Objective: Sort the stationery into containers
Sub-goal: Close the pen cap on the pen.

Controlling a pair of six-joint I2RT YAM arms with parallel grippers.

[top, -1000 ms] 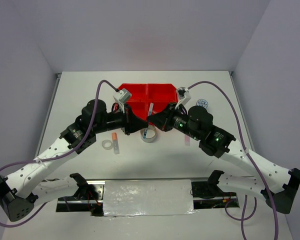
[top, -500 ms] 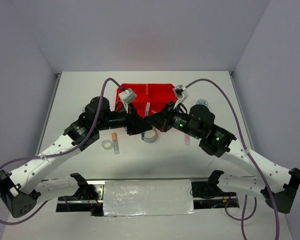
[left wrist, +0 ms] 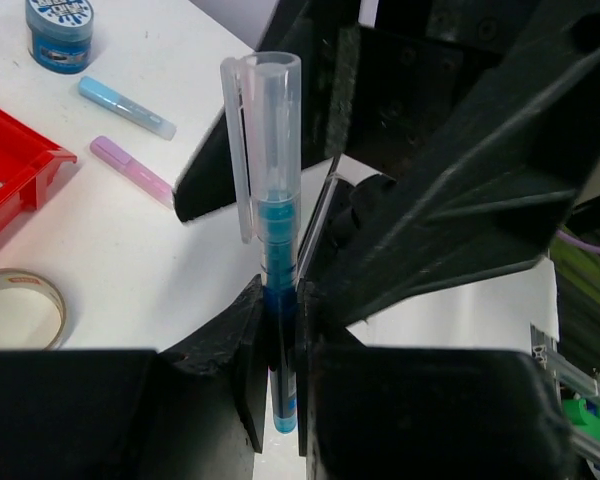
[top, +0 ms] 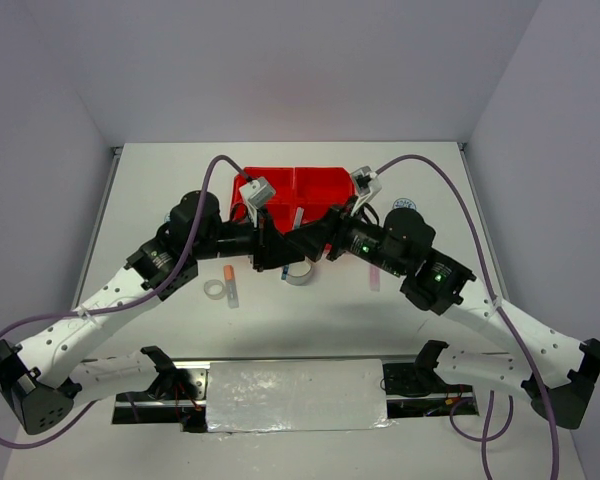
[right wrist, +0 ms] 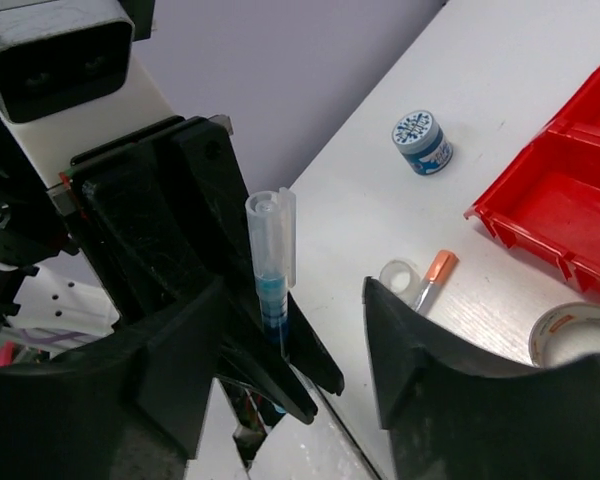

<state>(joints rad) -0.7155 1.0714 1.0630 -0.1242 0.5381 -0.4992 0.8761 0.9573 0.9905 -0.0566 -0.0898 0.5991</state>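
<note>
Nearest the arm bases, a small clear tape ring (top: 215,289) and an orange stub (top: 227,272) lie on the desk (top: 310,330), with the silvery-grey tape ring (top: 298,272) off to their right. Over that ring the two arms meet nose to nose, and a blue pen (left wrist: 276,200) stands upright in the air between them, clear cap uppermost. The left tool (left wrist: 280,350) is pinched narrow on the pen's lower barrel. The right tool (right wrist: 295,300) is spread wide, a finger either side of the pen, gripping nothing. To me this looks like a hand-over, with the left arm the one carrying the pen. Just beyond them sits the red tray (top: 320,185). The next move, I'd say, calls for the right arm to back away without clipping the cap. The left can then swing the pen over a compartment and let go.
</note>
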